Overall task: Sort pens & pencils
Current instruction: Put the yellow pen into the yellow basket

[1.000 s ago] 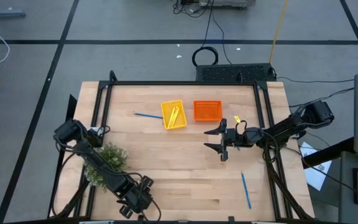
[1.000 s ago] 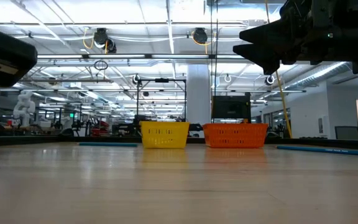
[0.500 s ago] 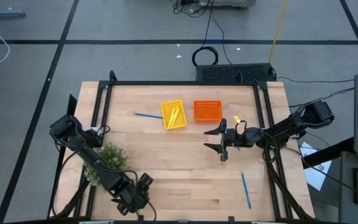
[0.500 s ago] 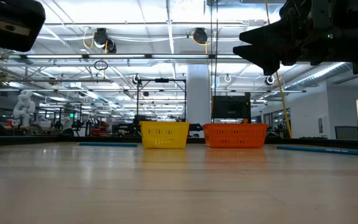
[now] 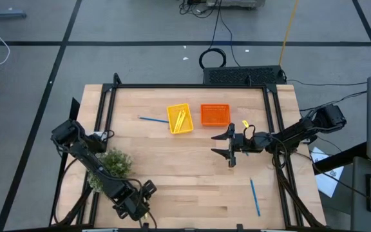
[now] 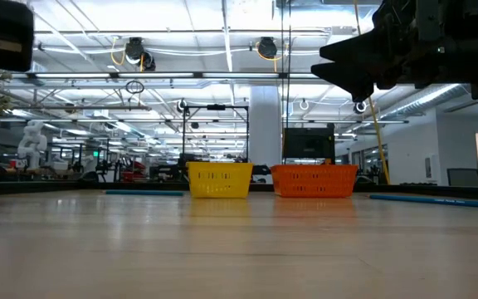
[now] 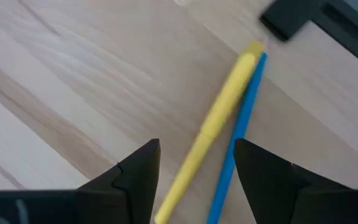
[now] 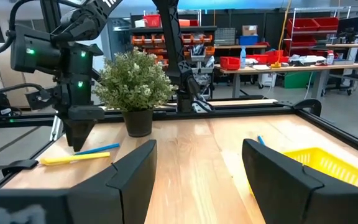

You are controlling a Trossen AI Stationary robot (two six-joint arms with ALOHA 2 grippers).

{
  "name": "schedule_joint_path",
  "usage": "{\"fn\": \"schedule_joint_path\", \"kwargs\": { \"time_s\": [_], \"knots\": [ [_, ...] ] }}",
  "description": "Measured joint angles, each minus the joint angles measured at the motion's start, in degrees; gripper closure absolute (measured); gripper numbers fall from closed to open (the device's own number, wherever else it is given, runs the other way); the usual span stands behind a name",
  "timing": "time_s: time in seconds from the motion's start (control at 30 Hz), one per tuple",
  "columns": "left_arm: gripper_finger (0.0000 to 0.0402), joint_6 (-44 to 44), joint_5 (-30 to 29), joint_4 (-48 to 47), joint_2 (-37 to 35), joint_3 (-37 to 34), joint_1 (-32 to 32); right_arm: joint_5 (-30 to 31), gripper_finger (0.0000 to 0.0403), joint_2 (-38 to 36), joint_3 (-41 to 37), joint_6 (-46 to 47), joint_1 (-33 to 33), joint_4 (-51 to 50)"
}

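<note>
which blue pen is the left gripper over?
The blue pen touching a yellow pencil, under the open left gripper. The other pens lie alone elsewhere.

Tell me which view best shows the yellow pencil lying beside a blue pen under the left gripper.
The left wrist view: the yellow pencil lies alongside the blue pen, framed by the open left gripper. The right wrist view shows the pencil small and distant. The high view hides it; the low view misses it.
</note>
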Motion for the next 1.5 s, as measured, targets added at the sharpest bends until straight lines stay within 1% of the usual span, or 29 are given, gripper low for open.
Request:
{"fn": "schedule_joint_path", "kwargs": {
  "time_s": [0.17, 0.27, 0.4, 0.5, 0.7, 0.77, 0.83, 0.9, 1.1, 1.13, 1.2, 1.33, 1.5],
  "knots": [
    [0.019, 0.9, 0.0, 0.7, 0.4, 0.0, -0.2, 0.0, 0.0177, 0.0, 0.0, 0.0, 0.0, 0.0],
    [0.019, 1.1, 0.0, 0.5, 2.4, 0.0, 0.1, 0.0, 0.0177, 0.0, 0.0, 0.0, 0.0, 0.0],
    [0.019, 4.1, 0.3, 2.0, 5.2, 0.0, 0.4, 0.0, 0.0177, 0.0, 0.0, 0.0, 0.0, 0.0],
    [0.019, 5.4, -0.5, 2.2, 5.5, 0.1, 0.8, 0.0, 0.0177, 0.0, 0.0, 0.0, 0.0, -0.1],
    [0.019, 5.0, 0.2, 2.1, 5.5, 0.2, 1.3, 0.0, 0.0177, 0.0, 0.0, 0.0, 0.0, -0.1],
    [0.0195, 6.4, 0.3, 2.1, 5.5, 0.2, 1.3, 0.0, 0.0177, 0.0, 0.0, 0.0, 0.0, -0.1],
    [0.0212, 8.4, 0.5, 2.2, 5.6, 0.1, 1.5, 0.0, 0.0177, 0.0, 0.0, 0.0, 0.0, -0.1],
    [0.0241, 8.8, 1.0, 2.1, 5.6, 0.1, 1.7, 0.0, 0.0177, 0.0, 0.0, 0.0, 0.0, -0.1],
    [0.0366, 6.7, 3.3, 2.0, 5.6, 0.1, 4.0, 0.0, 0.0177, 0.0, 0.0, 0.0, 0.0, -0.1],
    [0.0378, 6.1, 3.2, 2.1, 5.6, 0.1, 4.4, 0.0, 0.0177, 0.0, 0.0, 0.0, 0.0, -0.1],
    [0.0379, 4.5, 3.0, 2.1, 5.6, 0.1, 5.1, 0.0, 0.0177, 0.0, 0.0, 0.0, 0.0, -0.1],
    [0.0364, 2.5, 2.9, 2.8, 5.6, 0.0, 6.6, 0.0, 0.0177, 0.0, 0.0, 0.0, 0.0, -0.1],
    [0.038, -1.9, 1.8, 5.0, 5.5, 0.0, 9.4, 0.0, 0.0177, 0.0, 0.0, 0.0, 0.0, -0.1]
  ]
}}
